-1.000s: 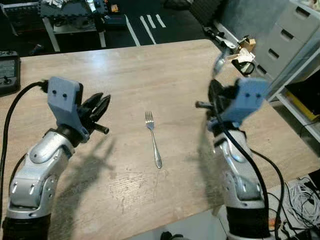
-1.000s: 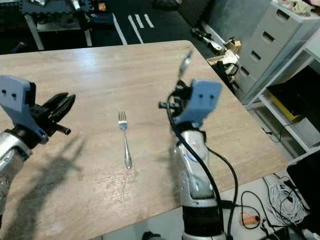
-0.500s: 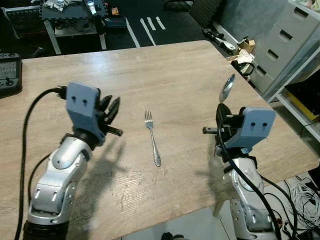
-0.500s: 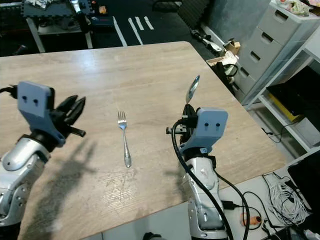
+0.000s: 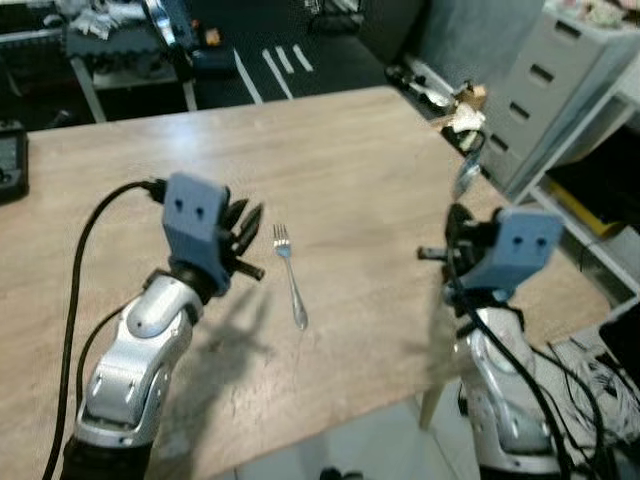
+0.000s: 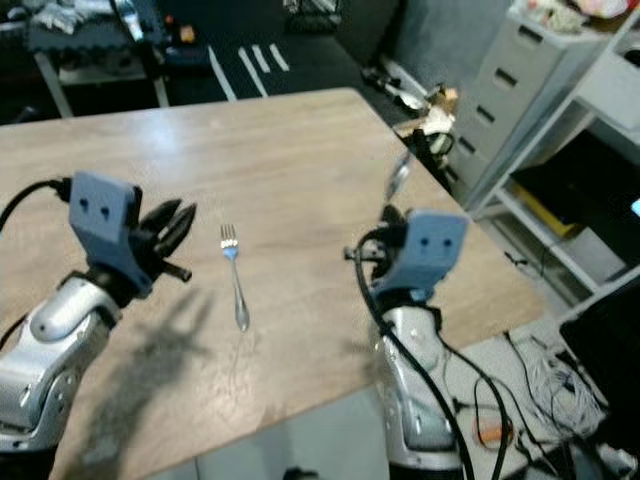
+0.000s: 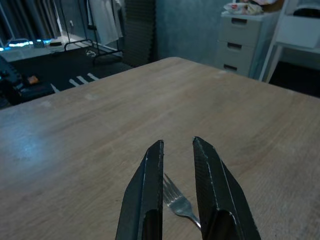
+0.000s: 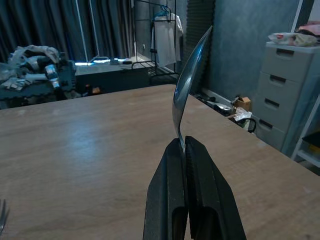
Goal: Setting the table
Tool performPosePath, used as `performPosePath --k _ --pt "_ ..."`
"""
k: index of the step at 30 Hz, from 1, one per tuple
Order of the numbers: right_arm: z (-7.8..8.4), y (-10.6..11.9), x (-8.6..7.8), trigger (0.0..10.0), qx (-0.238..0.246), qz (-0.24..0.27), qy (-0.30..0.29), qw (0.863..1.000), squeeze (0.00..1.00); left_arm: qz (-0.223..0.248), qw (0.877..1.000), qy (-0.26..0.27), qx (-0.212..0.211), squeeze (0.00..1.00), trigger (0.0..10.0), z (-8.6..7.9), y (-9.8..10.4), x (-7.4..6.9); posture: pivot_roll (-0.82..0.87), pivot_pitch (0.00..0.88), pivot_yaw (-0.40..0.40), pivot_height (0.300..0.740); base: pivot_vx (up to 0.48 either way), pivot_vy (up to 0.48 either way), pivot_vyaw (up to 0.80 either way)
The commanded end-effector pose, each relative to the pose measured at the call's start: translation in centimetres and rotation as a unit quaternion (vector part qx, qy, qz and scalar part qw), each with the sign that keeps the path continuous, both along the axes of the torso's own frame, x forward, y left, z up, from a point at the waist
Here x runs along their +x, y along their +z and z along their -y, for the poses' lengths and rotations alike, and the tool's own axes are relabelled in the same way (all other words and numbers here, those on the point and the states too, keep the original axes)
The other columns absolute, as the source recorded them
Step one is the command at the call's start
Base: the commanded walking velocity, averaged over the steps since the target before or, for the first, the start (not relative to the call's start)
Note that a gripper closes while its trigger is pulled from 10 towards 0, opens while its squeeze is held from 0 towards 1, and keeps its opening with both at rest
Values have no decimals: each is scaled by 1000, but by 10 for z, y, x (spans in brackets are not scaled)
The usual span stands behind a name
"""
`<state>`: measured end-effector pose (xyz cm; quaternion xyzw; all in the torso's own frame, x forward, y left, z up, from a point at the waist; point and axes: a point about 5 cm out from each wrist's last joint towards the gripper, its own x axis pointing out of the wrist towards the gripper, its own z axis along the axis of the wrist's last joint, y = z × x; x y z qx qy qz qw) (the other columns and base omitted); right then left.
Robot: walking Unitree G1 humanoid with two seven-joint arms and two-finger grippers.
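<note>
The right gripper (image 8: 186,150) pinches a spoon (image 8: 189,85) upright above the table's (image 5: 350,150) right side. The left gripper (image 7: 177,150), slightly spread, hovers beside the fork (image 5: 290,275). Next, probably lay the spoon down right of it.

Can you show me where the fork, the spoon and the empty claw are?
fork (image 5: 291,280), left eye view, mid-handle.
spoon (image 8: 187,85), right wrist view, on the bowl.
left gripper (image 7: 177,150), left wrist view, between the fingertips.

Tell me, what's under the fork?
Just the bare wooden table. The fork lies flat on it, with nothing else showing beneath; the wood right below it is hidden.
</note>
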<state>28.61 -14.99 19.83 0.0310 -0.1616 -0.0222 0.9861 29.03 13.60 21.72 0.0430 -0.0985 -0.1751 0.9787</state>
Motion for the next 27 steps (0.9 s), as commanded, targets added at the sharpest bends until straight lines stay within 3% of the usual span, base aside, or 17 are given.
performPosePath --k 1,27 --pt "0 -7 0 10000 -3 -16 -1 1000 0 -3 1000 -2 4 0 10000 2 -3 1 22 44 12 740 0 0 -800" --pt "3 -20 0 10000 -11 -43 -11 999 0 -5 1000 -7 11 0 10000 7 -7 9 13 50 17 740 0 0 -800"
